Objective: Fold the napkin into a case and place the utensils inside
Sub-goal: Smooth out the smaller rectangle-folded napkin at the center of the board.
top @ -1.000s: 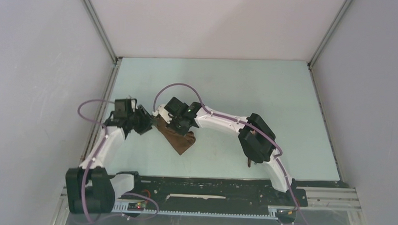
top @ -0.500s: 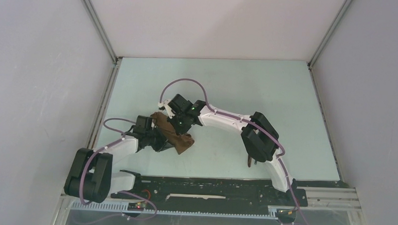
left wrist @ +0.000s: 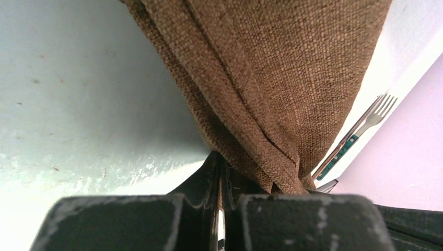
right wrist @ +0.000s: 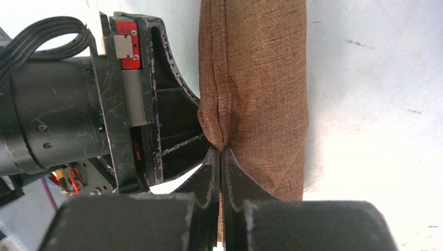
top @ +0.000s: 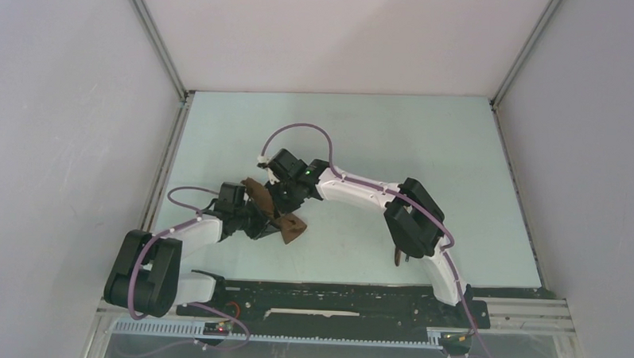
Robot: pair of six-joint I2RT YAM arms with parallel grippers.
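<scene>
As left end effector [left wrist: 219, 157] and right end effector [right wrist: 220, 149] clamp napkin [left wrist: 271, 78], fork [left wrist: 365, 123] — left-wrist only.

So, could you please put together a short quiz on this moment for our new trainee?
1. True or false: the left gripper and the right gripper are both shut on the napkin.
2. Which utensil shows beyond the napkin in the left wrist view? A) spoon B) fork C) ladle
3. In one word: is that utensil inside the napkin yet?
Key: 1, true. 2, B: the fork, with a dark green handle. 3, no: it lies outside the napkin.
</scene>
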